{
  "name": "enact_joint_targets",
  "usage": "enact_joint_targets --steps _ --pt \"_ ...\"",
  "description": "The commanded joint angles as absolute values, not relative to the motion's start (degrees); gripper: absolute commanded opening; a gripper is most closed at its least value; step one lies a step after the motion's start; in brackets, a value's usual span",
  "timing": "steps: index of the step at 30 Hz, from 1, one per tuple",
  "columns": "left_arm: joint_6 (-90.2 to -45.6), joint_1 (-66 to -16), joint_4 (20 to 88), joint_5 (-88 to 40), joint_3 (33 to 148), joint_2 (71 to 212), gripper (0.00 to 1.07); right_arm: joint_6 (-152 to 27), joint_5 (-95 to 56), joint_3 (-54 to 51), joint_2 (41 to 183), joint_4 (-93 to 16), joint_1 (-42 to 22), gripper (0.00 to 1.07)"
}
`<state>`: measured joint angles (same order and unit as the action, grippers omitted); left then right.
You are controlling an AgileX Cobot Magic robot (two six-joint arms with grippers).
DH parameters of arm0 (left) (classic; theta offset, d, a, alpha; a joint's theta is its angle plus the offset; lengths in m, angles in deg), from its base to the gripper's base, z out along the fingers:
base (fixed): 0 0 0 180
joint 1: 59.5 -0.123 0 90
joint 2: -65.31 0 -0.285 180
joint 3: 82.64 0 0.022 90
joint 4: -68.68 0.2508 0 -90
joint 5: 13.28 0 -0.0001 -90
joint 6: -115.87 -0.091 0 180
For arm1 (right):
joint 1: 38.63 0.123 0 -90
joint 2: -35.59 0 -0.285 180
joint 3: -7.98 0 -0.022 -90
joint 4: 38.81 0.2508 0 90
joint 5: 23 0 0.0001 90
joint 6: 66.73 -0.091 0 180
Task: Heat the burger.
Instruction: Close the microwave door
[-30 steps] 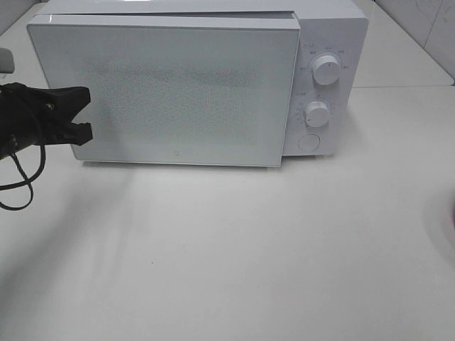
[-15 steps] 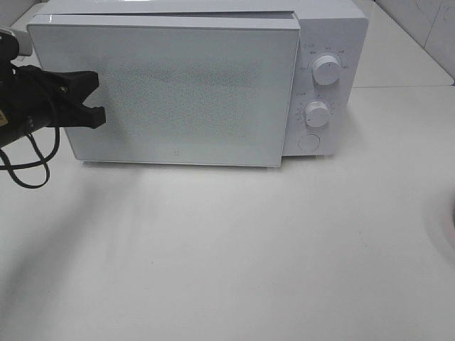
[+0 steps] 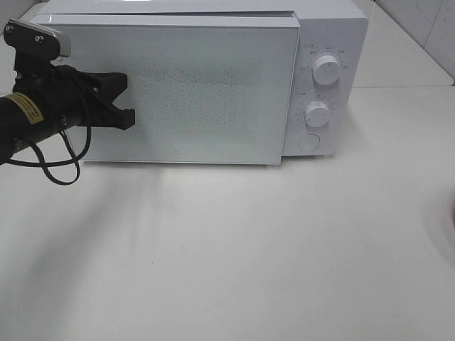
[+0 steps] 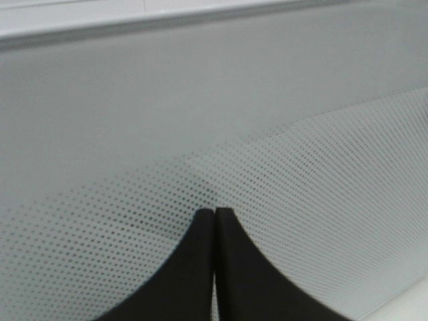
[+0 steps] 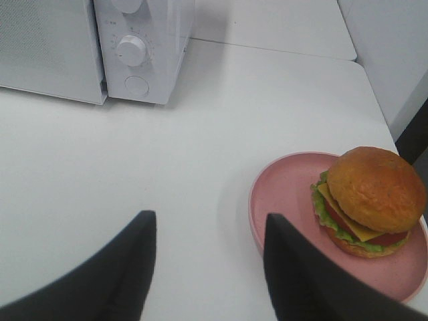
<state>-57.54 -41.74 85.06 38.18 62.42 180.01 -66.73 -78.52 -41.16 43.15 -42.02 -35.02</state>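
The burger [image 5: 371,200], with an orange-brown bun, lettuce and cheese, sits on a pink plate [image 5: 284,200] on the white table, just off to one side of my right gripper [image 5: 207,264]. That gripper is open and holds nothing. It hovers over the table, facing the white microwave [image 3: 213,85], whose door is slightly ajar. My left gripper [image 3: 122,99] is shut and empty, its tips close to the left part of the dotted door [image 4: 301,167]. The burger is out of the high view.
Two knobs [image 3: 325,69] and a round button [image 3: 308,142] sit on the microwave's right panel. White table [image 3: 249,249] stretches in front of the microwave. A white wall stands behind the burger's plate in the right wrist view.
My left gripper has moved right and slightly up, from the door's left edge to in front of its left part. The right side shows no change.
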Motion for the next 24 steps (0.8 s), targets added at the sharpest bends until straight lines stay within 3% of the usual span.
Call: enact_joint_targets --steps 1,11,24 --pt "-58.17 -41.45 80.08 38.12 64.03 180.24 0.0 -66.28 -78.06 -41.22 41.6 -42.02 -35.08 0.52" --pt "-64.13 -38.13 73.26 37.32 67.58 181.33 0.0 -66.28 -78.06 -41.22 41.6 -42.02 -35.08 0.52" --pt "-65.68 -33.54 69.77 31.07 79.84 185.86 0.0 -66.28 -78.06 -41.22 41.6 -42.02 -35.08 0.52"
